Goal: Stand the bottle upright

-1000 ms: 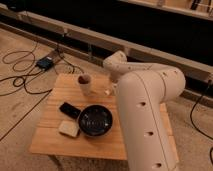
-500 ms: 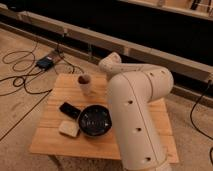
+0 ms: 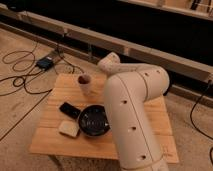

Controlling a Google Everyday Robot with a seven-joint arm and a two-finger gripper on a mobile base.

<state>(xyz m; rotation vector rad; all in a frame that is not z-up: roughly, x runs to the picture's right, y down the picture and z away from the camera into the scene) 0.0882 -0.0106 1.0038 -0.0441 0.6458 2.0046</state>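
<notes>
1. Over the last second the arm (image 3: 132, 115) has swung leftward across the table. Its thick white link now covers the right edge of the bowl, which showed whole before. Since half a second ago it has hardly shifted.
2. The gripper does not show. It lies somewhere behind the arm's rounded far end, which sits over the back of the table just to the right of the cup. Whether it is spread, pressed together or pinching anything cannot be told.
3. The bottle cannot be made out either. The arm hides the middle and right of the tabletop, and no slim whitish bottle shows on the part left in sight.
4. The cup (image 3: 85, 84) stands upright near the table's back edge, pale outside and dark reddish inside, close to the arm's far end but apart from it.
5. In front of the cup a dark round bowl (image 3: 92, 121) rests on the wood.
6. A flat black slab (image 3: 69, 109) lies at an angle just beside the bowl's upper left rim.
7. A pale block (image 3: 69, 128) sits below the slab, close to the bowl's left side.
8. All of these rest on a low wooden table (image 3: 50, 142) with a slatted top.
9. On the floor to the upper left, dark cables (image 3: 17, 57) loop around a small box (image 3: 45, 62).
</notes>
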